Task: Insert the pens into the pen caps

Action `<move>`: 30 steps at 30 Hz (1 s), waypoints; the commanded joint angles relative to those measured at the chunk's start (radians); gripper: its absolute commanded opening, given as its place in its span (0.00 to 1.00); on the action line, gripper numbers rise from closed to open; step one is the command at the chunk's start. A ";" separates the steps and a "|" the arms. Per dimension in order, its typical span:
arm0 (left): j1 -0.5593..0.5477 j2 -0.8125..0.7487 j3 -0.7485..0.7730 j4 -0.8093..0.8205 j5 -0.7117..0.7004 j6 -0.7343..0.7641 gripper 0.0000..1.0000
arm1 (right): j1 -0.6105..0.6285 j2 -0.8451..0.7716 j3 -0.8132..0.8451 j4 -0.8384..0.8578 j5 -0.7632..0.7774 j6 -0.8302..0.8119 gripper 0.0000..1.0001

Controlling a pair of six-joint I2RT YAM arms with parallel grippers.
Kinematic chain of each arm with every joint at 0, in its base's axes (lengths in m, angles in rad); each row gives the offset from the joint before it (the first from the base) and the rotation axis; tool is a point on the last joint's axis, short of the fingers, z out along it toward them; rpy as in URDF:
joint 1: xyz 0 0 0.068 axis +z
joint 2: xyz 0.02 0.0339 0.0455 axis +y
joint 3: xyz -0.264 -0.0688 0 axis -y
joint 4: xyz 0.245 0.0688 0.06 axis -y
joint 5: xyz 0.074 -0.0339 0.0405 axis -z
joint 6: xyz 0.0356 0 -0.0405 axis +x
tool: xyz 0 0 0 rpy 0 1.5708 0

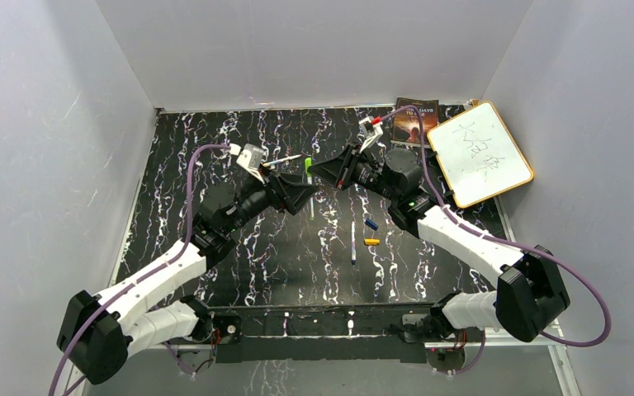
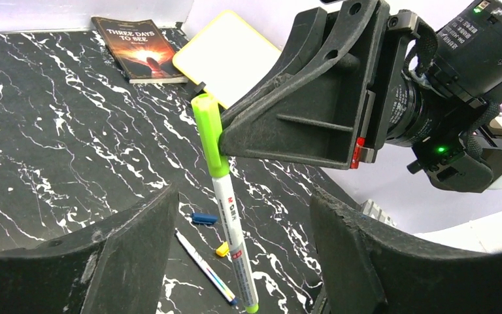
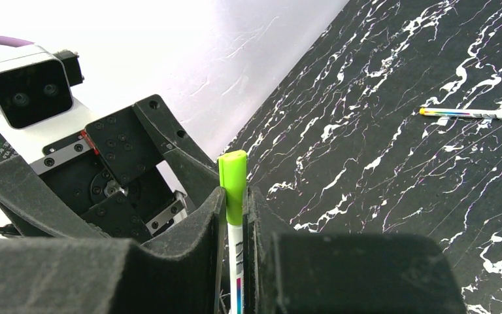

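Note:
A white pen (image 2: 230, 216) with a green cap (image 2: 208, 134) on its upper end hangs upright above the table. My right gripper (image 3: 235, 196) is shut on it at the cap. My left gripper (image 2: 245, 199) stands open around the pen's lower part, its fingers (image 2: 137, 252) clear of it on both sides. In the top view the capped pen (image 1: 309, 194) is between the two grippers. On the table lie a second pen (image 1: 352, 239), a blue cap (image 1: 371, 223) and an orange-yellow cap (image 1: 371, 242). A third pen (image 3: 477, 114) lies farther back.
A dark book (image 1: 417, 120) and a yellow-framed whiteboard (image 1: 480, 153) sit at the back right corner. Grey walls close in the black marbled table (image 1: 215, 148) on three sides.

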 commanded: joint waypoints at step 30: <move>0.004 0.029 -0.027 0.065 0.051 -0.042 0.03 | -0.004 -0.058 0.028 0.079 -0.022 0.020 0.00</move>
